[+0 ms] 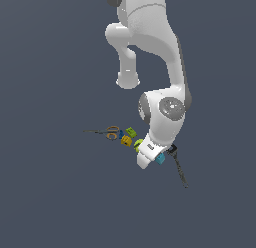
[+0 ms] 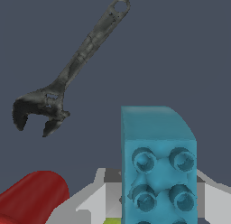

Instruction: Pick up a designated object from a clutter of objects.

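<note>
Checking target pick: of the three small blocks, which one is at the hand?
The cyan brick, studded, right at the hand. The green block and yellow block lie farther toward the scissors.

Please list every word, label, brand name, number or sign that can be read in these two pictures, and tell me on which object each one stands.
There is no readable text in either view.
Cyan brick: only studs, no lettering visible.
Wrench: dark mottled surface, no legible marking.
Red cup: plain red.
Robot arm: plain white, no logo visible.
Scissors and the small blocks: too small to show any print.
</note>
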`<state>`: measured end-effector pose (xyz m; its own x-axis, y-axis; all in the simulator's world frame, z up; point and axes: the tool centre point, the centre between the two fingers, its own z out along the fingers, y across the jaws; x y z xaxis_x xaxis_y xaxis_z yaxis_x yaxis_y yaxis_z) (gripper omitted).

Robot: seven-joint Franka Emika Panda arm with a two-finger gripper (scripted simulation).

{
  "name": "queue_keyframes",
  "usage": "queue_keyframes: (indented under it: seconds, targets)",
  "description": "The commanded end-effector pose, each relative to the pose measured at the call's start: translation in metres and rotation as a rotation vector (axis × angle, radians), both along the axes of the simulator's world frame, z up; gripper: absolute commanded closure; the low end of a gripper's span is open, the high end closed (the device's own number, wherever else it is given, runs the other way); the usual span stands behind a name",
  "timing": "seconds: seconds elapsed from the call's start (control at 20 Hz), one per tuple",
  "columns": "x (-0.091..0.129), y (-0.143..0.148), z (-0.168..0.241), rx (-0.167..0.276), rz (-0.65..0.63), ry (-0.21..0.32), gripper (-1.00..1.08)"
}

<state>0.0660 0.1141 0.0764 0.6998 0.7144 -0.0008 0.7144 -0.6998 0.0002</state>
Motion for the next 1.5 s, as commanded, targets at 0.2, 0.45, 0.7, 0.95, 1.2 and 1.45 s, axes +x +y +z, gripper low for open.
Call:
queue_keyframes:
  seconds: [0.2, 0.45, 0.7, 0.95, 1.2, 1.45]
  targets:
    - [-0.027, -0.044, 0.042, -0.001, -0.001, 0.0, 1.08]
    - [-0.049, -0.079, 0.076, 0.0, -0.002, 0.0, 1.08]
    - [-0.071, -0.114, 0.112, 0.001, -0.002, -0.001, 1.08]
    - [-0.095, -0.153, 0.151, 0.003, -0.001, -0.001, 1.08]
    - [-0.119, -0.193, 0.192, 0.005, -0.001, -0.001, 1.08]
    - [-0.14, -0.229, 0.228, 0.005, -0.001, -0.001, 1.08]
